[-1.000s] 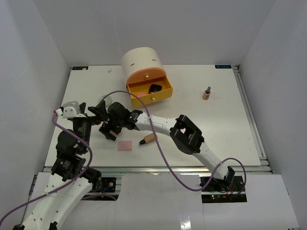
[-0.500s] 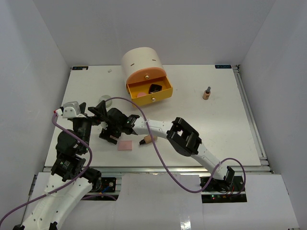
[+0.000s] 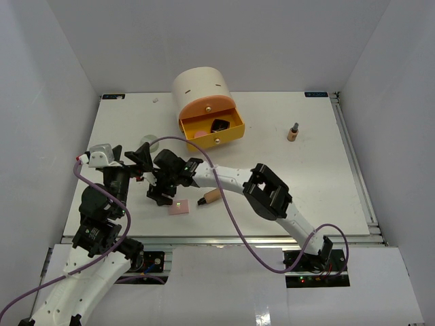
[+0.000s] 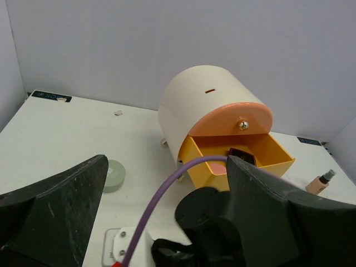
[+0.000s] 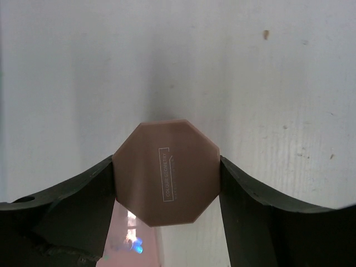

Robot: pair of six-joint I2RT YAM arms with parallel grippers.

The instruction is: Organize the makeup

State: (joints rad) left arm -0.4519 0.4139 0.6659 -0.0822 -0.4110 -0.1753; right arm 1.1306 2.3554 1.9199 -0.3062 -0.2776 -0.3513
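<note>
My right gripper [image 5: 166, 173] is shut on a pink octagonal compact [image 5: 166, 161], held by its sides just above the table. In the top view this gripper [image 3: 161, 195] hides the compact. A pink rectangular compact [image 3: 179, 207] lies right beside it and shows in the right wrist view [image 5: 130, 239]. A tan black-capped bottle [image 3: 211, 197] lies on its side nearby. Another bottle [image 3: 293, 132] stands at the right. A black compact [image 3: 219, 125] and a pink round one [image 3: 199, 134] lie in the open yellow drawer [image 3: 234, 129]. My left gripper [image 3: 134, 160] is open and empty.
The big cream cylinder [image 3: 200, 85] stands at the back with its yellow drawer pulled out toward me. A grey-green round jar [image 3: 148, 141] sits on the table left of the drawer, also in the left wrist view [image 4: 113, 175]. The right arm's purple cable [image 3: 224, 204] loops over the table.
My right gripper has moved toward the near edge, next to the pink rectangular compact. The left arm has not moved.
</note>
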